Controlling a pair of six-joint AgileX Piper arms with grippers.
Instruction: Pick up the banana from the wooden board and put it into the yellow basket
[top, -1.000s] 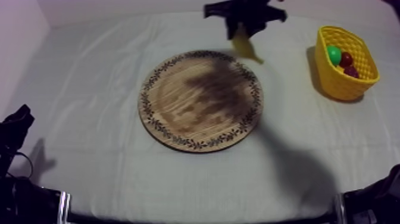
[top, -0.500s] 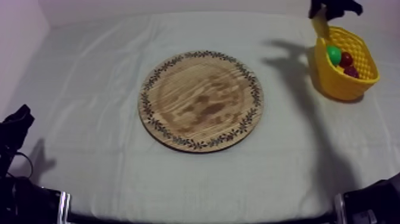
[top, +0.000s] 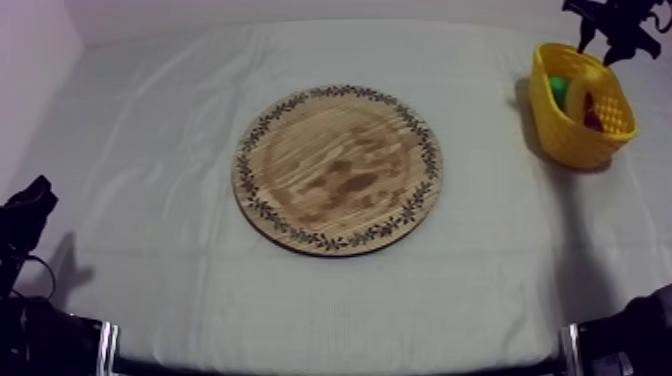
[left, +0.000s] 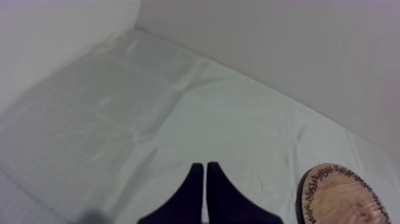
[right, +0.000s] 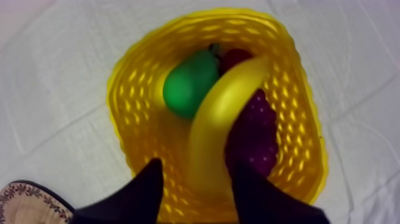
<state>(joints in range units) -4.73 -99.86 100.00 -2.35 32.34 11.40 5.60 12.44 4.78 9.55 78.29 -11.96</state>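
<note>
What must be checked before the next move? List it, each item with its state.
1. Banana inside basket: ok.
2. Banana off board: ok.
3. Right end effector open above basket: ok.
4. Its fingers free of banana: cannot tell.
5. Banana lying at rest: cannot tell.
6. Left end effector shut, off board: ok.

Table (top: 500, 300) under grey-white cloth (top: 150, 150), round wooden board (top: 338, 168) at its middle, yellow basket (top: 565, 135) at far right
</note>
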